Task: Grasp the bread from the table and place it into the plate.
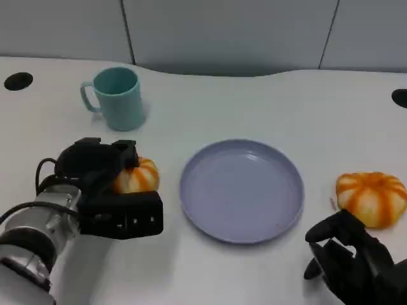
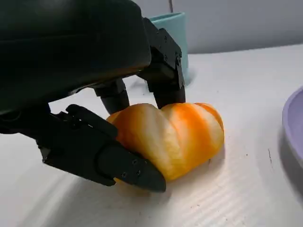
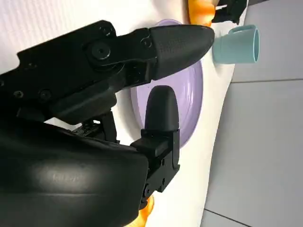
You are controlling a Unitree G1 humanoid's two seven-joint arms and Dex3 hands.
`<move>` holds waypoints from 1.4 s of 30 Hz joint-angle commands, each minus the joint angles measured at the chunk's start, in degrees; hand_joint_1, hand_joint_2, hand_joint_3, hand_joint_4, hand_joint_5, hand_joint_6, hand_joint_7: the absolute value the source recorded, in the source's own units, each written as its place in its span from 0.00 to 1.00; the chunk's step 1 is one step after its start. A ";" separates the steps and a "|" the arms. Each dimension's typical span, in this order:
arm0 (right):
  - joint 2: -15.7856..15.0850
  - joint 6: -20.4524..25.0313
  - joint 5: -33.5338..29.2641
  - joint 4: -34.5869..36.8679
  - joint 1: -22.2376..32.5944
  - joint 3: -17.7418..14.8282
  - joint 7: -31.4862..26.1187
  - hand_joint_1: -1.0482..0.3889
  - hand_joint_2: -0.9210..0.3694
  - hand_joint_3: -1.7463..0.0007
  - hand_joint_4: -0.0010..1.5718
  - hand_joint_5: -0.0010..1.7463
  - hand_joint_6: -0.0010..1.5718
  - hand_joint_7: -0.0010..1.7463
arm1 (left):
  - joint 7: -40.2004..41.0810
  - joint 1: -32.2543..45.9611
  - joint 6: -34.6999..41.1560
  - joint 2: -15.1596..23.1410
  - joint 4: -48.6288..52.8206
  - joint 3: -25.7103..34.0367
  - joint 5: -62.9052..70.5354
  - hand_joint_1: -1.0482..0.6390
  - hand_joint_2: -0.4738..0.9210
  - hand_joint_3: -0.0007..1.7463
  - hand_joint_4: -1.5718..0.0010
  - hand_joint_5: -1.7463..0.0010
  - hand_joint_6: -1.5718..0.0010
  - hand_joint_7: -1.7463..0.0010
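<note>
An orange-and-white striped bread (image 1: 138, 177) lies on the white table left of the lilac plate (image 1: 241, 190). My left hand (image 1: 105, 184) grips it, and in the left wrist view the thumb (image 2: 106, 158) presses one side of the bread (image 2: 173, 135) while the fingers (image 2: 161, 71) touch the other; its underside still rests on the table. A second striped bread (image 1: 372, 197) lies right of the plate. My right hand (image 1: 350, 260) hovers near the table's front edge, just in front of that bread, fingers apart and holding nothing. The right wrist view looks past that hand's fingers (image 3: 163, 45) to the plate (image 3: 193, 94).
A teal mug (image 1: 117, 97) stands behind my left hand, handle to the left; it also appears as a mug (image 3: 236, 45) in the right wrist view. Black holes sit in the table at the far left (image 1: 18, 81) and far right (image 1: 400, 96).
</note>
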 commanded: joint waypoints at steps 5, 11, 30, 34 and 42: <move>-0.30 -0.01 0.68 -1.27 0.65 -0.71 -0.19 0.52 0.00 0.82 0.35 1.00 0.21 1.00 | 4.17 5.04 -8.77 1.34 -0.21 7.02 -9.10 0.55 0.99 0.04 0.47 0.00 0.63 0.00; -0.26 0.24 0.90 -1.37 0.68 -0.71 -0.15 0.52 0.00 0.82 0.35 1.00 0.21 1.00 | 4.48 5.50 -9.79 1.57 -0.63 8.10 -10.45 0.56 0.99 0.04 0.49 0.00 0.65 0.00; -0.63 -1.62 -0.06 1.15 -1.12 -0.42 -0.12 0.52 0.00 0.82 0.36 1.00 0.20 1.00 | -10.91 1.83 -29.14 -1.17 -14.24 12.81 -19.33 0.59 0.97 0.03 0.43 0.00 0.59 0.00; -0.58 -2.03 0.11 1.83 -1.48 -0.48 -0.03 0.52 0.00 0.82 0.35 1.00 0.20 1.00 | -13.58 -0.04 -28.59 -3.55 -14.60 11.39 -18.63 0.60 0.96 0.02 0.41 0.00 0.59 0.00; -0.17 -1.50 0.15 1.88 -1.68 -0.47 -0.43 0.55 0.00 0.82 0.35 1.00 0.21 1.00 | -16.18 -3.32 -21.19 -8.72 -9.73 6.46 -14.35 0.56 0.96 0.03 0.41 0.00 0.58 0.00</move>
